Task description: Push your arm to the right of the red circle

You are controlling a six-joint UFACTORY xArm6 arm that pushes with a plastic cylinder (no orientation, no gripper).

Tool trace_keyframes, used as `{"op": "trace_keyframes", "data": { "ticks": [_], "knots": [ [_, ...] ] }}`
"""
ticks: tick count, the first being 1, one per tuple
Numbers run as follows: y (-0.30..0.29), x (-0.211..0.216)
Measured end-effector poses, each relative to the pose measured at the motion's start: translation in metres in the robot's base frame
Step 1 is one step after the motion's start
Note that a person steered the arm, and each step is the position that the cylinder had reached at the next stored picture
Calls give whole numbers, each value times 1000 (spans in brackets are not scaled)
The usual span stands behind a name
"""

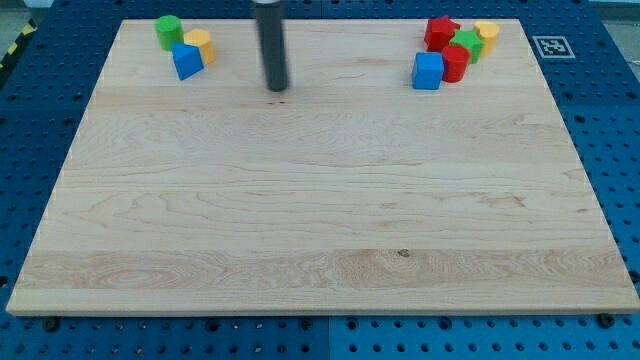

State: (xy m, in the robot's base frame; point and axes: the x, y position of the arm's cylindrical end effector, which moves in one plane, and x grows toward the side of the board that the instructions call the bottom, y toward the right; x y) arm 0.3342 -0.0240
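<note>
The red circle block (455,62) stands near the view's top right, touching a blue cube (428,71) on its left and a green star block (468,45) above it. A red star block (440,32) and a yellow block (487,36) sit in the same cluster. My tip (277,88) rests on the wooden board (320,220) near the view's top, left of centre, far to the left of the red circle and apart from all blocks.
At the view's top left sits a second cluster: a green round block (167,31), a yellow block (200,45) and a blue block (186,61). A blue pegboard surface (610,150) surrounds the board.
</note>
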Motion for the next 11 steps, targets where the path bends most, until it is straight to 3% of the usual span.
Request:
{"op": "trace_keyframes", "data": {
  "ticks": [3,4,5,6,9,11],
  "knots": [
    [285,53],
    [348,28],
    [353,-11],
    [346,-17],
    [249,-25],
    [232,-25]
  ]
}}
